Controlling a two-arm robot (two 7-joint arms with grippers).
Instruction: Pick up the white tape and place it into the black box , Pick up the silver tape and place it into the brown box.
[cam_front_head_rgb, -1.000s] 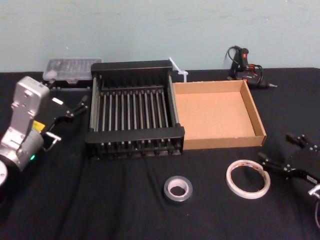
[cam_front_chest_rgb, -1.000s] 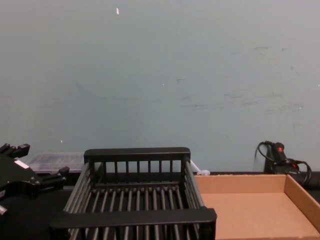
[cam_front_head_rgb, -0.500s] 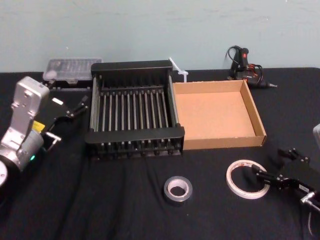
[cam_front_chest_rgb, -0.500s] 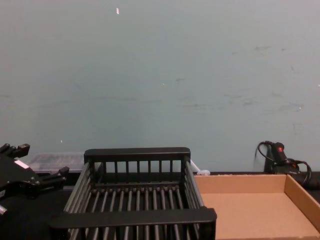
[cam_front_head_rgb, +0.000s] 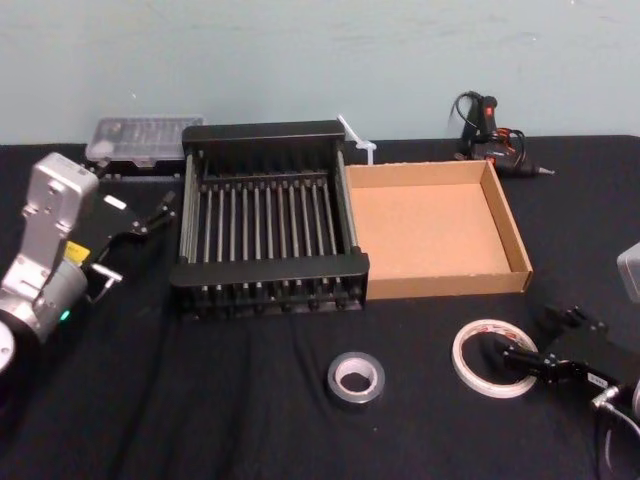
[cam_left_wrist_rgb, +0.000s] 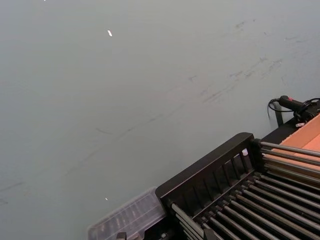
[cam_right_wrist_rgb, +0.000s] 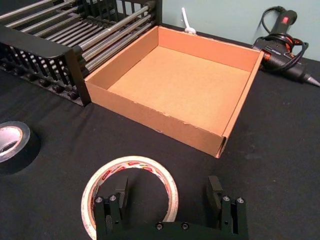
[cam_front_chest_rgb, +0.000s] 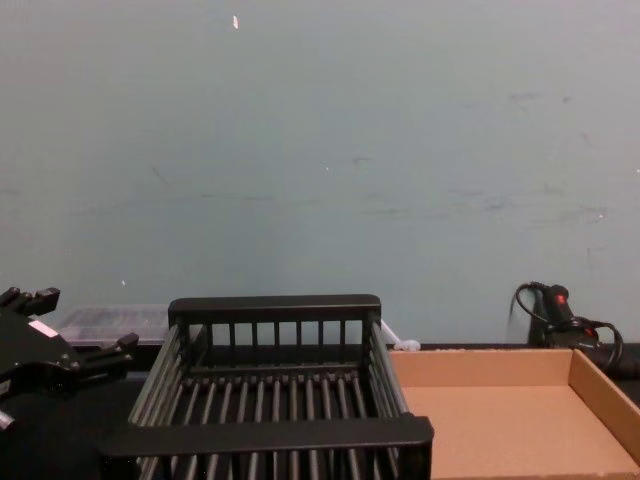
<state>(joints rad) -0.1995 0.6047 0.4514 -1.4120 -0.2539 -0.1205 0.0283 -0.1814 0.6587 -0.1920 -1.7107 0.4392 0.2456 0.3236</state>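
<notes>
Movement is all on the right: over the last second the right gripper (cam_front_head_rgb: 535, 352) has been dropping in from the bench's edge and is now straddling the near rim of the white tape (cam_front_head_rgb: 495, 357). In the wrist view, one finger (cam_right_wrist_rgb: 121, 192) is sitting inside the roll's hole and the other is outside it, so the jaws are spread wide with nothing held yet. I judge the first pick is about to begin; a squeeze should pinch the rim.

The white tape is lying flat on the bench (cam_front_head_rgb: 240, 420), at about five o'clock from the brown box (cam_front_head_rgb: 508, 225). The silver tape (cam_front_head_rgb: 356, 377) is resting at nine o'clock from it, untouched. The black box (cam_front_head_rgb: 265, 139), the white tape's goal, is standing left of the brown box.

The left gripper (cam_front_head_rgb: 140, 222) is hanging idle at nine o'clock from the black box, jaws parted and empty.
</notes>
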